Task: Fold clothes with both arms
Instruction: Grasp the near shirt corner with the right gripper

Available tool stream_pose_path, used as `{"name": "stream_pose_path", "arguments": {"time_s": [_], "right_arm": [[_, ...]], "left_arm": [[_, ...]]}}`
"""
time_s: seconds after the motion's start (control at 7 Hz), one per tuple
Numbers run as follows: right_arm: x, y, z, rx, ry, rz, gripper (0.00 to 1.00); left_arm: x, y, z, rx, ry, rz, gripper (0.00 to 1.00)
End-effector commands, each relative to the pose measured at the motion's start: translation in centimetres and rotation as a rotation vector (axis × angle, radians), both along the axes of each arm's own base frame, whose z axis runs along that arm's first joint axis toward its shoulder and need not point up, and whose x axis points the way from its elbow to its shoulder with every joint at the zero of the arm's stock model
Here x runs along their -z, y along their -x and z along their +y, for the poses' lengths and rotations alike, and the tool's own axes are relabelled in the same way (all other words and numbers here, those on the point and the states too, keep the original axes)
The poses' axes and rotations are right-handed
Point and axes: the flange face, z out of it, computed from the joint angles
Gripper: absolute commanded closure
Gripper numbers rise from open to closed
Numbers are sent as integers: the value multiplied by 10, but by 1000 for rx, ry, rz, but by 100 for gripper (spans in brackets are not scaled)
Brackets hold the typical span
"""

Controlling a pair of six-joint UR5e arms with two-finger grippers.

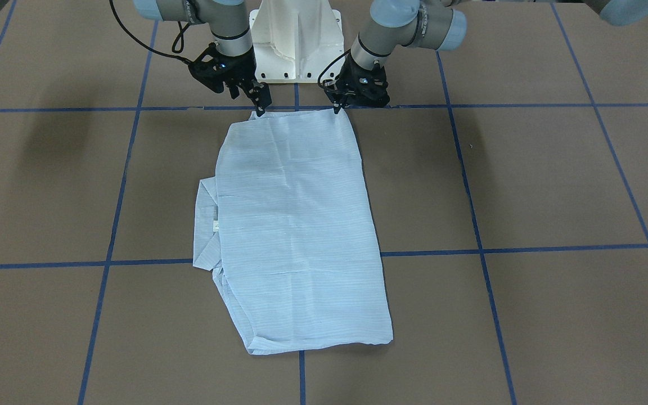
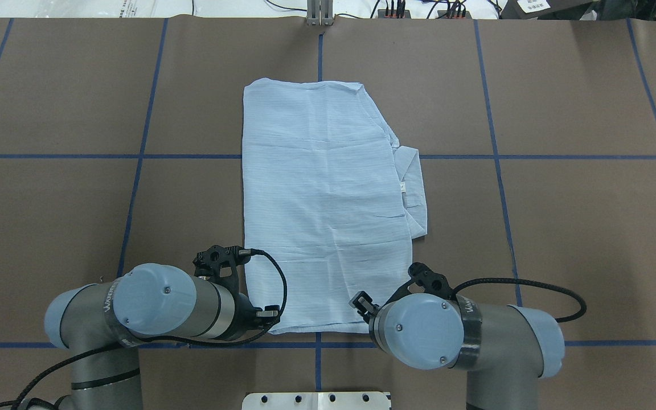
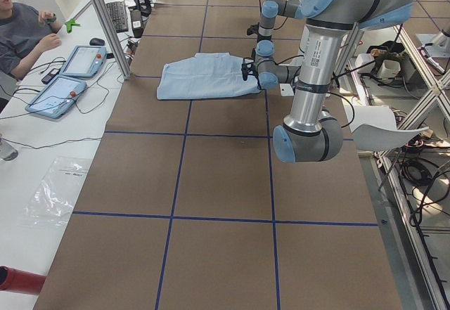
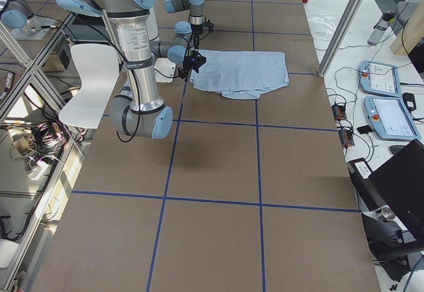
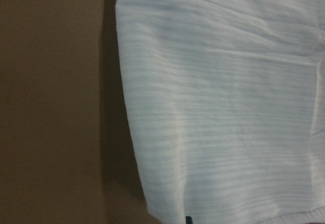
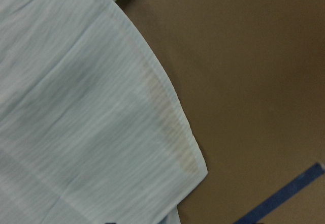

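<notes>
Risk, grip: the near corners of the shirt (image 1: 296, 225) were thin stacked layers. A pinch that caught only the top layer would likely peel the fold open on lift.
Risk, sync: if the left gripper (image 1: 340, 106) and right gripper (image 1: 261, 107) rose unevenly, the near edge would probably skew and the next fold land crooked.
Risk, slip: light cloth with a small bite at the very corner could pull out mid-carry.
Risk, collar: the collar (image 1: 205, 225) stuck out past the long edge on the robot's right, so an end-over-end fold would likely leave it showing.
Shirt look: light blue with fine stripes, folded to a long panel. It lay flat with shallow cross creases, and the white neck label (image 1: 216, 226) was visible.
Shirt location: middle of the brown bench (image 1: 526, 180), long axis running away from the robot. The near edge lay just beside the blue tape line (image 1: 526, 105).
Left gripper: tips were down at the near corner on its own side. It was clamped on the cloth.
Right gripper: tips were at the other near corner, fingers open, cloth slightly peaked there. It wasn't holding the cloth.
</notes>
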Motion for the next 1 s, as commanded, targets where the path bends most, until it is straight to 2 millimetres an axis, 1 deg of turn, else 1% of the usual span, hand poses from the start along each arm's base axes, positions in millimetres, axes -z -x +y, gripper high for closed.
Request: {"name": "stream_pose_path", "arguments": {"time_s": [0.0,0.29,0.57,0.86], "right_arm": [[2,10,-1,-72,19,1,8],[1,12,-4,-91,11,3,8],[4,26,-7,-105,12,11,8],[-4,33,-7,-104,15,30,8]], "left_arm": [[3,1,1,0,0,6,100],[3,1,1,0,0,6,100],[6,3,1,0,-2,12,100],[6,3,1,0,-2,13,100]]}}
